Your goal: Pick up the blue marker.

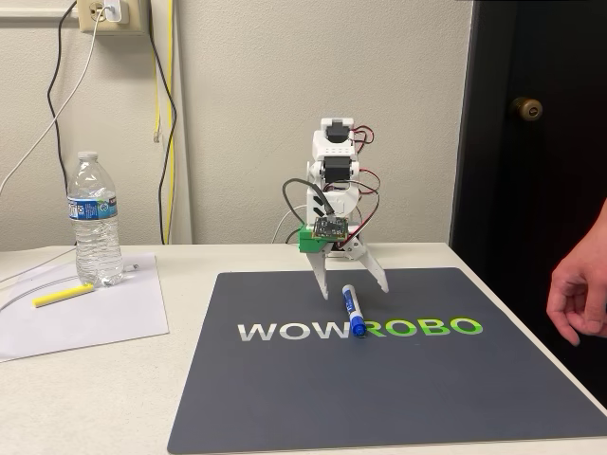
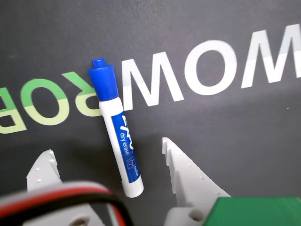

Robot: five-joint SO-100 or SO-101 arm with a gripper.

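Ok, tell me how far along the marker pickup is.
Done: the gripper is over the mat, open, with the marker lined up between its fingers in the wrist view. In hand: the approach; in the fixed view the fingertips look just behind the marker, which lies flat on the mat. Left: lowering fully, closing on the barrel and lifting.

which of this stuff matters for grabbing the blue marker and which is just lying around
For the job:
- blue marker, lying on the mat
- tool, open, one finger on each side of it

Just lying about:
- water bottle
- yellow pen on paper
- a person's hand
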